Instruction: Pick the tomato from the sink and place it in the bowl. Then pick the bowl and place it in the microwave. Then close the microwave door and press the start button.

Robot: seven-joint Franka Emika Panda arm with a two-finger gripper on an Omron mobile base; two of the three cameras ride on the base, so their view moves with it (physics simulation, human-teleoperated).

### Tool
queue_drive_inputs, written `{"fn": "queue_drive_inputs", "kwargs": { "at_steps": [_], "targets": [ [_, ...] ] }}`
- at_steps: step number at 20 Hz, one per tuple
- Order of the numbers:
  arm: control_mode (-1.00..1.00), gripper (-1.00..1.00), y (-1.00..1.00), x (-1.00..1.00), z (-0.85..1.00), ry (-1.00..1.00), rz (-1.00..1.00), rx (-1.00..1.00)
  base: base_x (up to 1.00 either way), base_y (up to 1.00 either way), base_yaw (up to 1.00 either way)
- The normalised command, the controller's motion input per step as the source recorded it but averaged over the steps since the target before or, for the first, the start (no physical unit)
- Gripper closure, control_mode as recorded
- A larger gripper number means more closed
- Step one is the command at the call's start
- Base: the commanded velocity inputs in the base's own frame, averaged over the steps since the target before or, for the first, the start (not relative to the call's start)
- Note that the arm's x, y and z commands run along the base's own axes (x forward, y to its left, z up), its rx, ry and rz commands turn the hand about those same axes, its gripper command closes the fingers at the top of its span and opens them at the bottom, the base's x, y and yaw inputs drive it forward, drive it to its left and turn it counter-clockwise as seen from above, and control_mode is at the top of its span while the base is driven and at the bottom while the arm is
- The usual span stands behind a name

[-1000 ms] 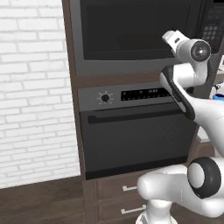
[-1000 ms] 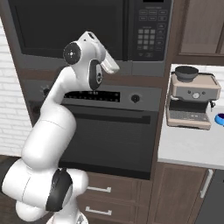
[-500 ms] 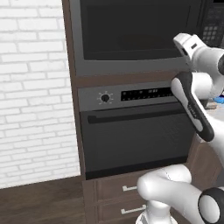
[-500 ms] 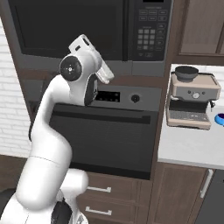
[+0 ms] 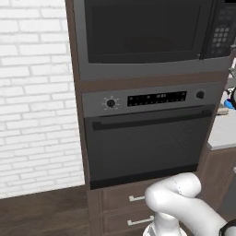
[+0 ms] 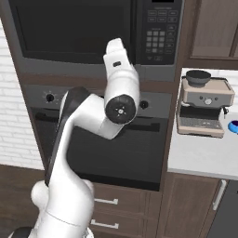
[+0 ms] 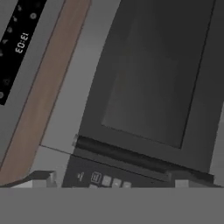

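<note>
Dark grey microwave door (image 5: 143,32) shut, oven (image 5: 147,133) beneath — tool state cannot be told

The microwave (image 5: 152,37) is a dark grey box built into brown cabinetry, with its key panel (image 6: 160,30) of small pale buttons on the right side. The microwave door (image 5: 143,32) is shut flush with the front, its large black window (image 7: 148,92) spanning most of the width. Seen from the pincer, the door lies straight ahead and close, rolled sideways in the hand view, with the key panel (image 7: 105,179) at the lower edge of that view.
</note>
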Motion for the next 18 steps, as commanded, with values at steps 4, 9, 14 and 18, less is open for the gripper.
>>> {"fn": "queue_drive_inputs", "kwargs": {
  "at_steps": [4,9,14,18],
  "targets": [
    [-1.00,1.00,-0.76,-0.13,-0.09,0.00,0.15,0.37,0.00,0.00,0.00],
    [-1.00,1.00,-0.33,0.30,-0.03,0.01,0.02,0.25,0.00,0.00,0.00],
    [-1.00,1.00,-0.07,0.70,-0.17,0.00,0.00,0.12,0.00,0.00,0.00],
    [-1.00,1.00,-0.01,0.83,-0.13,0.00,0.00,0.02,0.00,0.00,0.00]
  ]
}}
